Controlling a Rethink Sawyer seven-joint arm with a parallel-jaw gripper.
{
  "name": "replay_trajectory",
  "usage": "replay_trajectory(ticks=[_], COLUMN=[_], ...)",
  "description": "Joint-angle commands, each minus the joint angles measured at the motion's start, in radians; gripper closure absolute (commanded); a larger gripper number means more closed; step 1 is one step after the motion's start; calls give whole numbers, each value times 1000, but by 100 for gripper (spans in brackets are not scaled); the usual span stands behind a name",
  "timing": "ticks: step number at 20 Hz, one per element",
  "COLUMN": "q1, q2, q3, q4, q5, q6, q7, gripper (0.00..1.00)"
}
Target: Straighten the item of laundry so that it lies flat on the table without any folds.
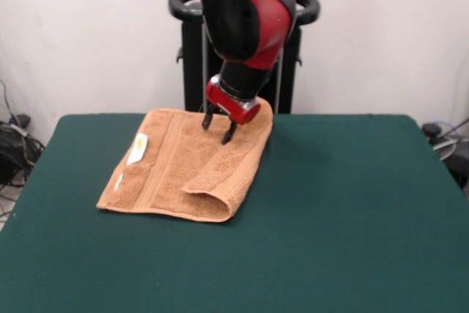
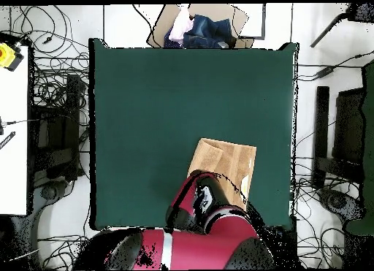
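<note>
Towel (image 1: 187, 170) folded on table (image 1: 352, 210), spread tool (image 1: 219, 127) apparently just above.

We see an orange-tan towel (image 1: 183, 163) (white tag (image 1: 137, 149), woven bands) on our dark green table (image 1: 330, 218). The arm (image 1: 245, 20) is red and black.

Light was even and fairly bright, falling from above. The towel (image 1: 187, 166) cast a thin soft shadow on the table (image 1: 352, 210). No glare showed.
</note>
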Motion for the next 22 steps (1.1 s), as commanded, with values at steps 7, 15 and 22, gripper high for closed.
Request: replay_trajectory(ticks=[7, 15, 22], q1=[43, 1, -58], q2=[74, 46, -7], q3=[209, 240, 322], q4=[-2, 36, 88], q5=[-24, -6, 101], q6=[-175, -165, -65], q7=[-193, -229, -318], gripper=[0, 0, 0])
